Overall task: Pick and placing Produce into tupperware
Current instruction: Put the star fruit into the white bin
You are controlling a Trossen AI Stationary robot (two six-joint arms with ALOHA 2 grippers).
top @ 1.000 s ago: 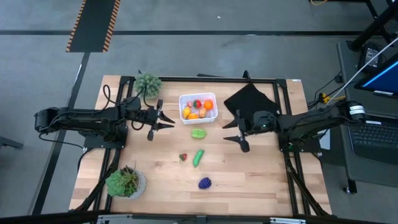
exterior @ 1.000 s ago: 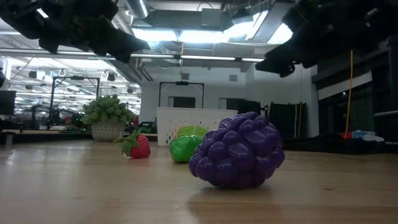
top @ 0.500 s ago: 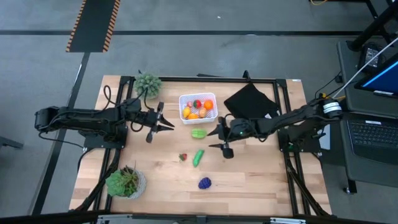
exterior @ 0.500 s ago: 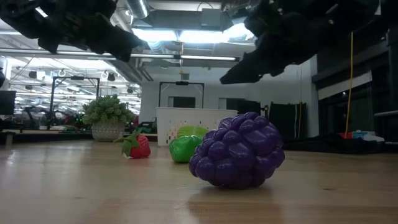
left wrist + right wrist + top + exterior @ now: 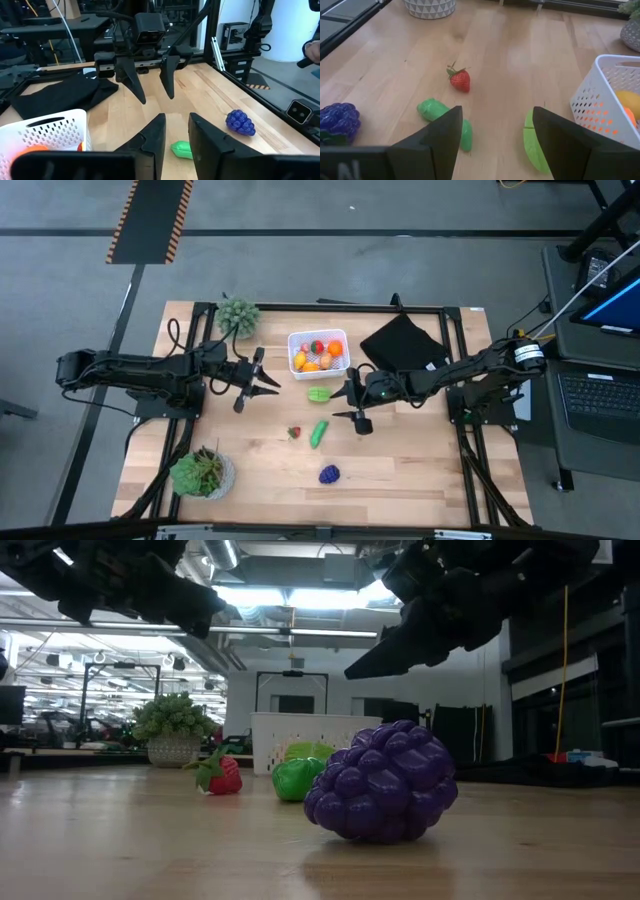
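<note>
Right arm stretched low across the light wooden table point(image 5: 420, 470) from 3 o'clock toward centre, wrist level. Right end effector point(image 5: 356, 402) hanging above the boards, fingers wide apart, nothing between them, nothing touched; just at 3 o'clock of the flat pale-green toy vegetable point(image 5: 319, 394) and at 1 o'clock of the long bright-green toy vegetable point(image 5: 318, 433).

Left arm reaching in from 9 o'clock, forearm level. Left end effector point(image 5: 262, 379) at 8 o'clock of the small white perforated plastic tub point(image 5: 318, 340), fingers a narrow gap apart, empty, clear of the table.

Tub at 12 o'clock of centre, already carrying yellow, orange and red toy produce point(image 5: 318, 357). Small red toy strawberry point(image 5: 294, 432) just at 9 o'clock of the long green piece. Purple toy grape bunch point(image 5: 329, 474) near 6 o'clock, well apart from both end effectors.
</note>
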